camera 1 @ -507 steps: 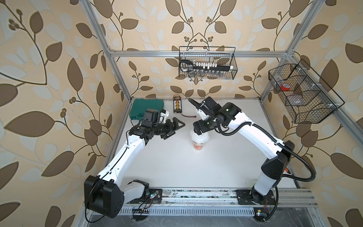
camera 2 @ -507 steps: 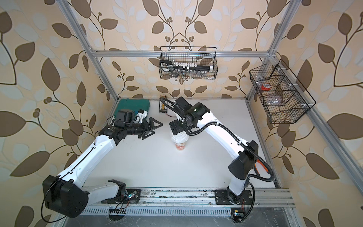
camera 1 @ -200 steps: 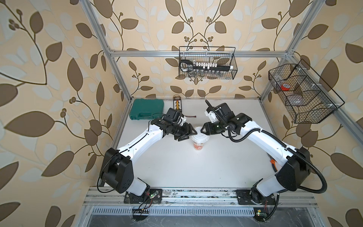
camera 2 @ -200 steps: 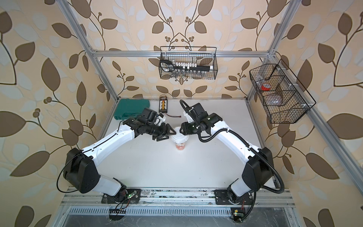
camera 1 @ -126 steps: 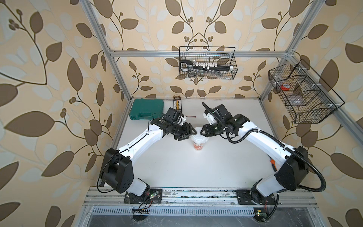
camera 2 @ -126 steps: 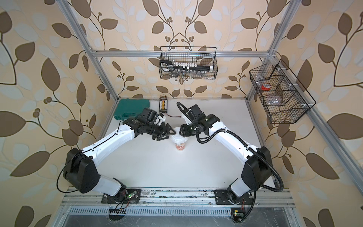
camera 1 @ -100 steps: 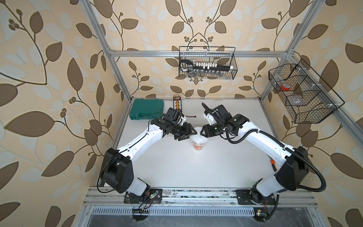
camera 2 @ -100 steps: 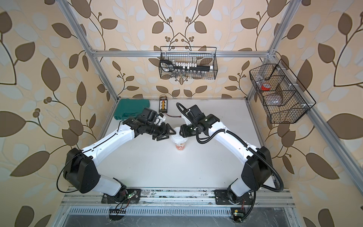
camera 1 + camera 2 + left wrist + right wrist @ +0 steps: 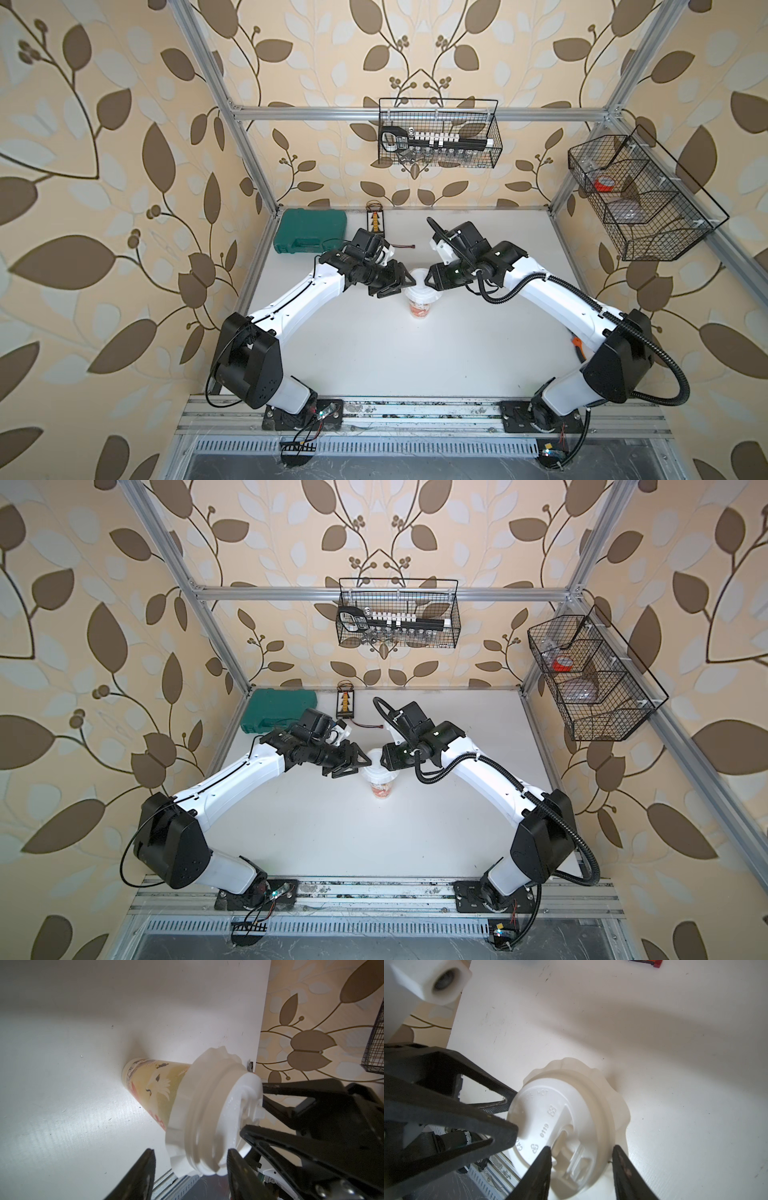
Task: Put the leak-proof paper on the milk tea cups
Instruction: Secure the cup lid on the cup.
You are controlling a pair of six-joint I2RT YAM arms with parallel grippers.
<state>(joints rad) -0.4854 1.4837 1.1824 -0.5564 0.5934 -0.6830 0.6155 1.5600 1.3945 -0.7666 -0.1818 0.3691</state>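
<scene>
Looking down, I see the milk tea cup standing near the middle of the table, a bit toward the far edge. The leak-proof paper hangs over its rim, under a white lid. My left hand is apart beside the lid. My right hand sits across the lid's edge; I cannot tell if it squeezes.

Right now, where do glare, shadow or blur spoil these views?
Left wrist view: glare on the white table beside the tall white paper cup with red-orange print, black left fingers blurred. Right wrist view: shadow across the table, stiff white round lid lettering legible. Both top views: evenly lit.
</scene>
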